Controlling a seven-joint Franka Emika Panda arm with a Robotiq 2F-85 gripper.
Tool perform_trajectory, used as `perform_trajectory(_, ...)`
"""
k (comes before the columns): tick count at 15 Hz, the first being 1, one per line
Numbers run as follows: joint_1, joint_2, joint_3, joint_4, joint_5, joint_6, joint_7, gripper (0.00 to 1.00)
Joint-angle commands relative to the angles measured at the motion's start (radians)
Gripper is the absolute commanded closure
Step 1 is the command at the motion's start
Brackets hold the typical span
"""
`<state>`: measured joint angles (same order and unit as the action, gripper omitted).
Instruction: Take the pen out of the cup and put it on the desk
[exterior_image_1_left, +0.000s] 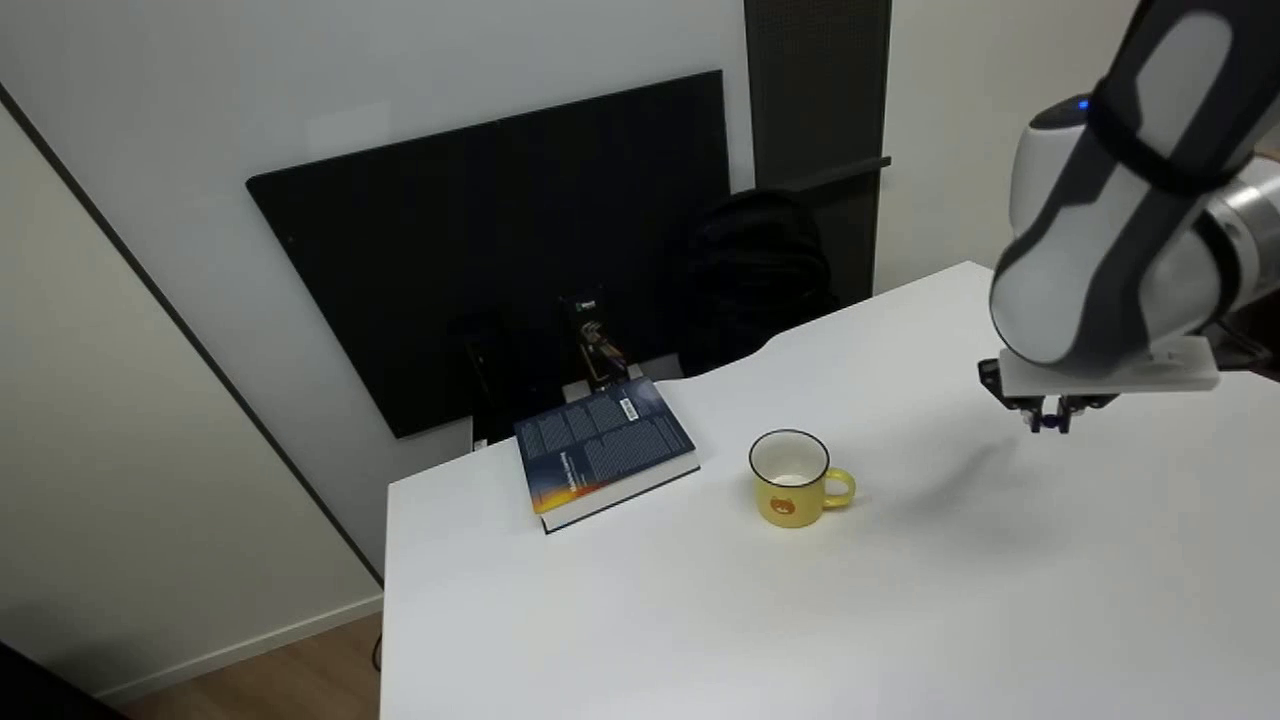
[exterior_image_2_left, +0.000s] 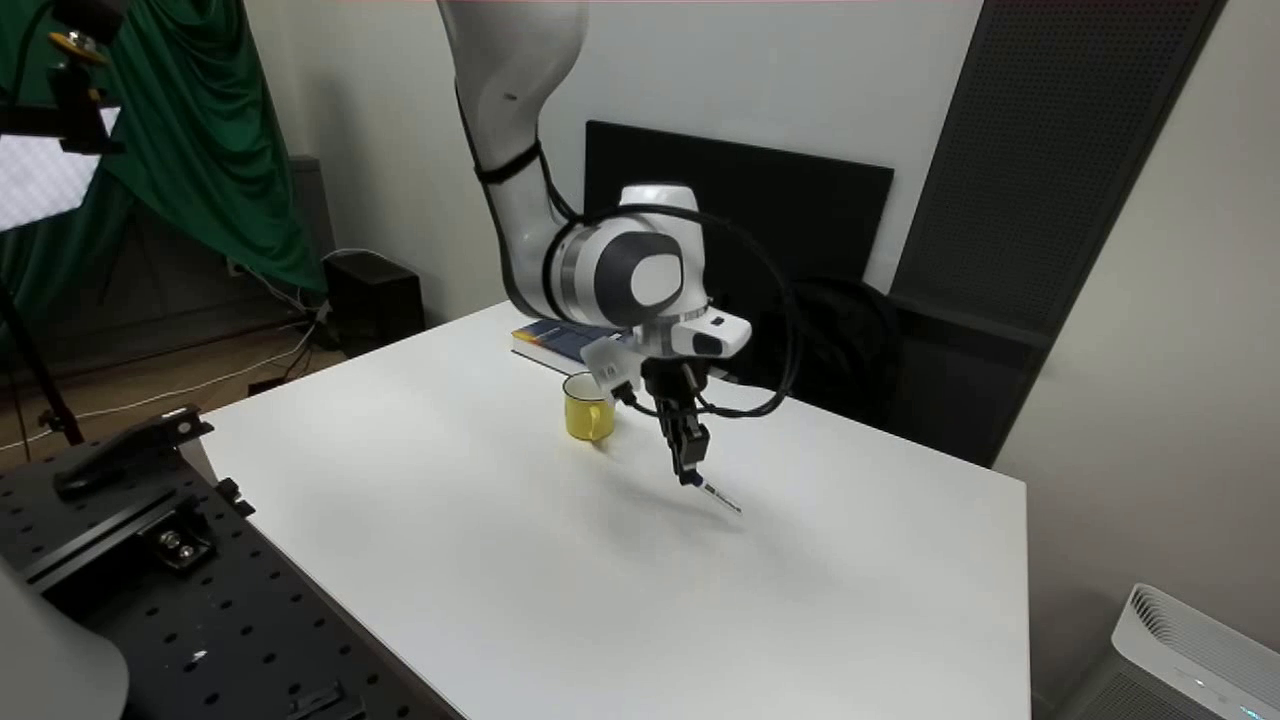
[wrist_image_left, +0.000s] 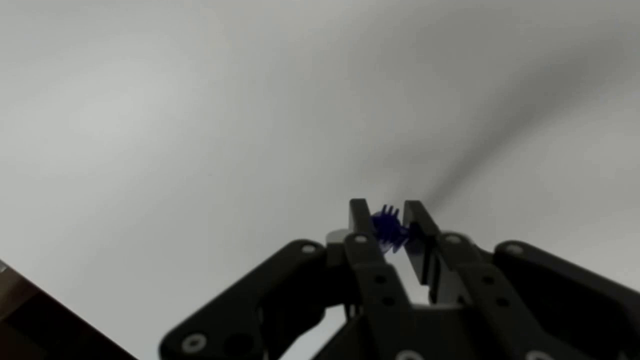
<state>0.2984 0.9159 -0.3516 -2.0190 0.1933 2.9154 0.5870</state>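
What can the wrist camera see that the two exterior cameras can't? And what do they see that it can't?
Only the wrist view: a close look at the spiky-looking blue-purple end of the pen, and pale round screw heads on the gripper.

Only the exterior views: both show the yellow cup, the blue book, the big black panel and the white robot arm.

All of them share: the gripper holding the pen, with the white desk below.

I'm hovering over open desk (exterior_image_2_left: 850, 600), free room spreading around my pincer (exterior_image_1_left: 1049, 420); mug (exterior_image_1_left: 793, 500) is blocking one side, book (exterior_image_1_left: 602, 440) lying past it.
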Motion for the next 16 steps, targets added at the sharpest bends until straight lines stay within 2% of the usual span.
perform_trajectory(1, 0.105, 0.124, -0.103, -0.042, -0.005, 0.097, 0.073, 0.95)
perform_trajectory(3, 0.111, 0.173, -0.1, -0.035, 0.018, 0.047, 0.073, 0.95)
perform_trajectory(6, 0.027, 0.173, -0.025, 0.015, 0.017, -0.156, 0.047, 0.95)
perform_trajectory(7, 0.009, 0.172, -0.009, 0.03, 0.016, -0.207, 0.052, 0.59)
perform_trajectory(12, -0.099, 0.133, 0.081, 0.106, 0.014, -0.385, 0.031, 0.26)
perform_trajectory(14, -0.154, 0.084, 0.14, 0.112, 0.004, -0.395, -0.058, 0.12)
perform_trajectory(16, -0.164, 0.035, 0.171, 0.09, -0.019, -0.345, -0.157, 0.02)
